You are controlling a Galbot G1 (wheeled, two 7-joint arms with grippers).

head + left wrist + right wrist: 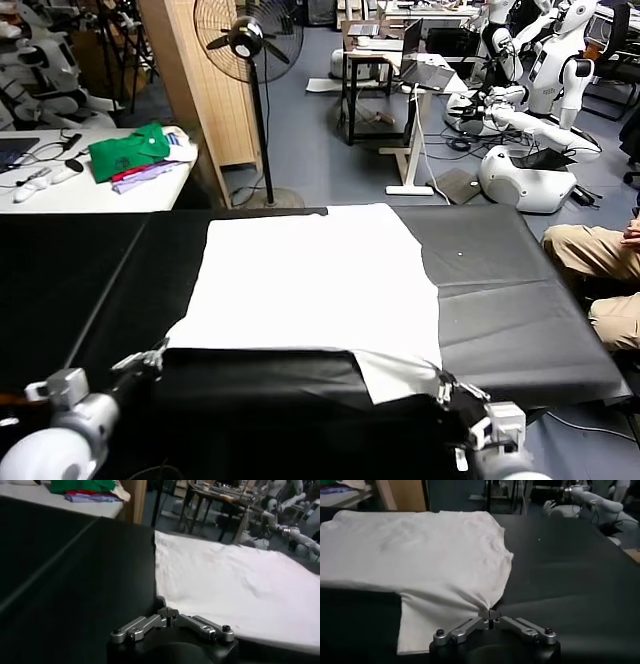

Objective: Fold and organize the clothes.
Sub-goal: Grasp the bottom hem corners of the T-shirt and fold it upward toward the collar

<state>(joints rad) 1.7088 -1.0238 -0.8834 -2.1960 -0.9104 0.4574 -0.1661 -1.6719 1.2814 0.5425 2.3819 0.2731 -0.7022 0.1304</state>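
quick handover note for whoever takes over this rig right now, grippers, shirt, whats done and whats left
Left gripper: shut, pinching the near-left corner of the white T-shirt at the table's near edge.
Right gripper: shut on the T-shirt's near-right sleeve; the fabric puckers at its fingertips.
T-shirt: lies plain side up on the black table with its near edge held up by both grippers, one sleeve sticking out toward the robot on the right side.
Done: shirt spread out, both near corners gripped.
Left: no fold made yet; the likely next move is carrying the lifted near edge over toward the far edge, then tidying.
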